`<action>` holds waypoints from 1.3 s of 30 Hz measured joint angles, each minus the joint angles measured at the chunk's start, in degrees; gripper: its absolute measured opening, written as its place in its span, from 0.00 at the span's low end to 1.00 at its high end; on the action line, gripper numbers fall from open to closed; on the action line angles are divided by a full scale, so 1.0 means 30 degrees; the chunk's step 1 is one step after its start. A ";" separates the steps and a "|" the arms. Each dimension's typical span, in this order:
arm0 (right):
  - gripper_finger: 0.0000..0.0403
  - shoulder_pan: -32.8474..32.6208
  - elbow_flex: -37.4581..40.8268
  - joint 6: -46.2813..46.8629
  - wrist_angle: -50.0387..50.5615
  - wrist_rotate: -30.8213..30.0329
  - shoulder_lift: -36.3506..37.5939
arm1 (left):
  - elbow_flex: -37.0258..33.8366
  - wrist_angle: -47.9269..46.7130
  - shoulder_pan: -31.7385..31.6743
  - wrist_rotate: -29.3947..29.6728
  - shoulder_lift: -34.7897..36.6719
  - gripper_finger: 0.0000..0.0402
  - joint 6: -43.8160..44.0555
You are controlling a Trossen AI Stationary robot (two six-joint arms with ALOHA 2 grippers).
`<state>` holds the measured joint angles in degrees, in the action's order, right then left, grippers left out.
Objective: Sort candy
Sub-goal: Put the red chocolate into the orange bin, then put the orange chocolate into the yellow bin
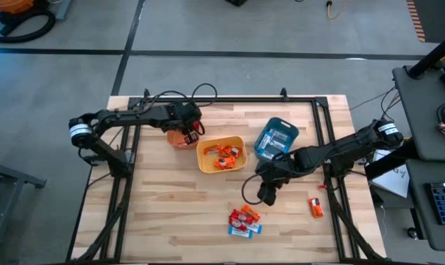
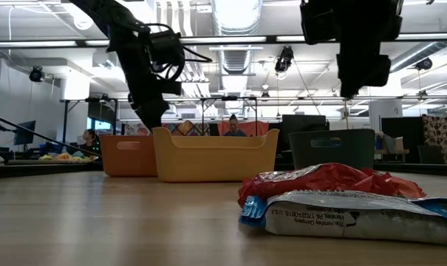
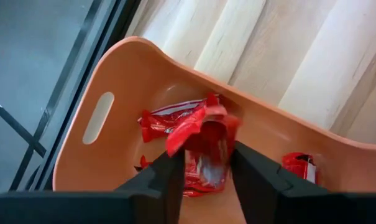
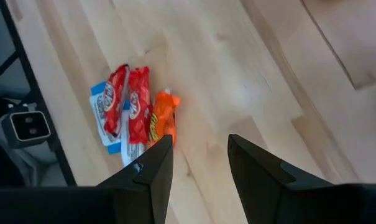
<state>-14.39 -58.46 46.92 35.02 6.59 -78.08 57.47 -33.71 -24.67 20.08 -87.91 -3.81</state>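
Red candy point(image 3: 203, 140) between left hand point(image 3: 206, 180) fingers

Red candy point(image 3: 203, 134); orange bin point(image 3: 132, 81); yellow bin point(image 1: 221, 154); teal bin point(image 1: 276, 138).

We note bright, even overhead light from ceiling strip lamps point(image 2: 234, 15); shadows are soft. The red wrapper point(image 3: 203, 134) between the left fingers point(image 3: 166, 180) is motion-blurred.

Three bins point(image 1: 221, 154) stand on the table; loose candy point(image 1: 244, 221) pile holds about five pieces.
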 joint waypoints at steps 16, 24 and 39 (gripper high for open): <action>0.36 0.0000 0.0000 0.2511 0.5981 0.2007 0.0007 | 0.0000 -0.1145 0.0072 -0.0025 0.1001 0.40 0.0810; 0.36 0.0000 0.0007 0.2757 0.9474 0.2017 0.0007 | 0.0000 -0.1468 0.1183 -0.0036 0.3394 0.39 0.1940; 0.36 -0.1544 0.0197 0.5154 1.0627 0.2820 0.0007 | -0.0168 -0.0061 0.7926 -0.0044 0.8430 0.39 0.3998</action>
<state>-19.03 -57.87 62.38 66.90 15.05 -78.06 56.97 -33.90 -0.89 19.94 -62.62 8.18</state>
